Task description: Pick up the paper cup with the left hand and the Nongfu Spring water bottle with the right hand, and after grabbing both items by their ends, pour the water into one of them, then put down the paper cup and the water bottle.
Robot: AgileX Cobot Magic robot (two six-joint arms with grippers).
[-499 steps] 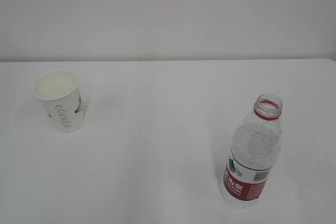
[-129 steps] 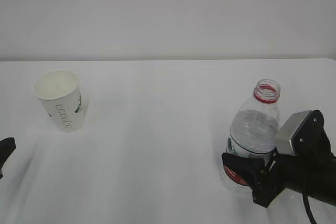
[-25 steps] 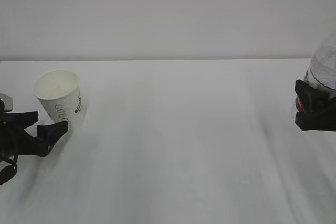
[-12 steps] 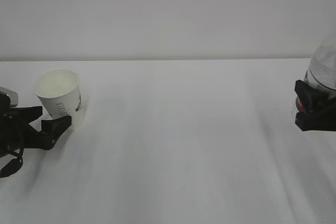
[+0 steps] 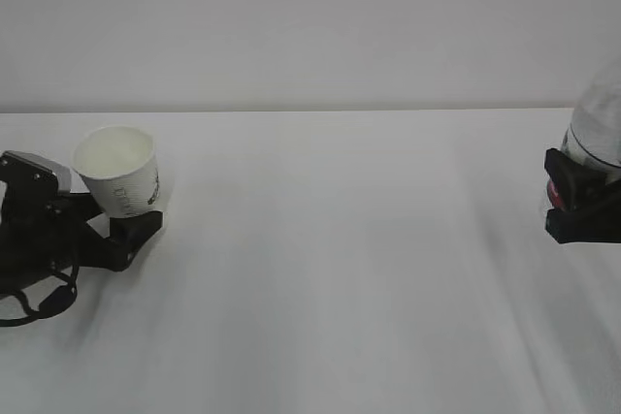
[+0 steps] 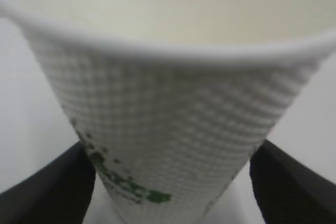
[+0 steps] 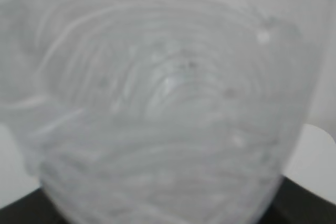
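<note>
Matte white table (image 5: 330, 269); left end effector (image 5: 116, 223) wide around dimpled paper cup (image 5: 118, 172); right end effector (image 5: 572, 203) clamps ribbed bottle (image 5: 597, 123).

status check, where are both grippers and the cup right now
Left gripper open, straddling paper cup low down. Right gripper shut on water bottle, raised at right edge. Nothing between them on the table.

A bare test bench in a lab or robot-recording room: a plain matte white table (image 5: 340, 269) runs to its far edge against a blank pale grey wall (image 5: 310, 26), with black robot arm hardware entering at its left and right edges.
</note>
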